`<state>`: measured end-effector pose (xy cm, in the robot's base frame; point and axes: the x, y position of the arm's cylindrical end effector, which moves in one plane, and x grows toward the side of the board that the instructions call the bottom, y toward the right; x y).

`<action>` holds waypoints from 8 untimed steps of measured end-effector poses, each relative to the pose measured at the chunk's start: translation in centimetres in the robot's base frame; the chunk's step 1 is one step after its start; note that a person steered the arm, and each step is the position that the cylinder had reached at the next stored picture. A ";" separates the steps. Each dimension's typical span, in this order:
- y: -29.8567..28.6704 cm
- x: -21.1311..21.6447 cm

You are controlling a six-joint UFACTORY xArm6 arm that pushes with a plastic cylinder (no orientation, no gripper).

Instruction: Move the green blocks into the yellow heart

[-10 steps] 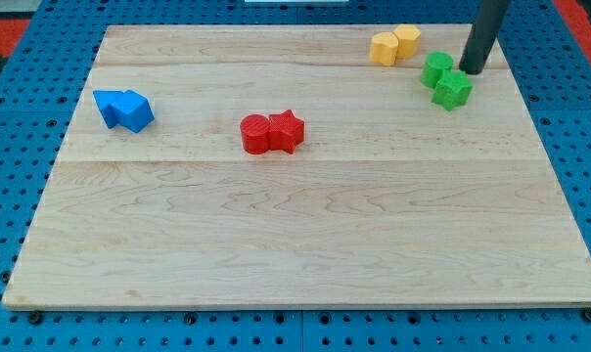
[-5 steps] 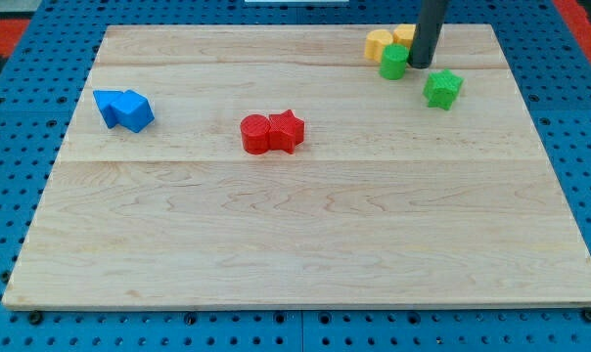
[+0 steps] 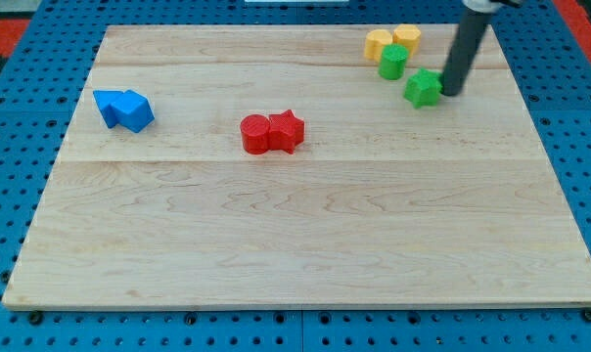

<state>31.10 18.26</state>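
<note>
Two green blocks lie near the view's top right. The green cylinder (image 3: 393, 62) touches the lower edge of the yellow pair, just below the yellow heart (image 3: 379, 44) and the other yellow block (image 3: 407, 38). The green star-like block (image 3: 424, 88) lies lower and to the right, apart from the cylinder. My tip (image 3: 451, 92) stands right against the right side of this green block.
Two red blocks, a cylinder (image 3: 255, 133) and a star (image 3: 287, 130), sit together at the board's middle left. Two blue blocks (image 3: 123, 108) sit together at the left. The wooden board's (image 3: 295, 244) top edge is close behind the yellow blocks.
My tip pushed the green cylinder up-left against the yellow blocks, then moved to the right side of the other green block, which has shifted left.
</note>
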 end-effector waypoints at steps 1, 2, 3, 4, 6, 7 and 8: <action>-2.8 -1.3; 1.9 1.3; 0.2 4.2; -5.4 -0.4; -11.9 -1.9; -16.1 -0.1; -15.1 5.1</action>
<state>36.19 3.14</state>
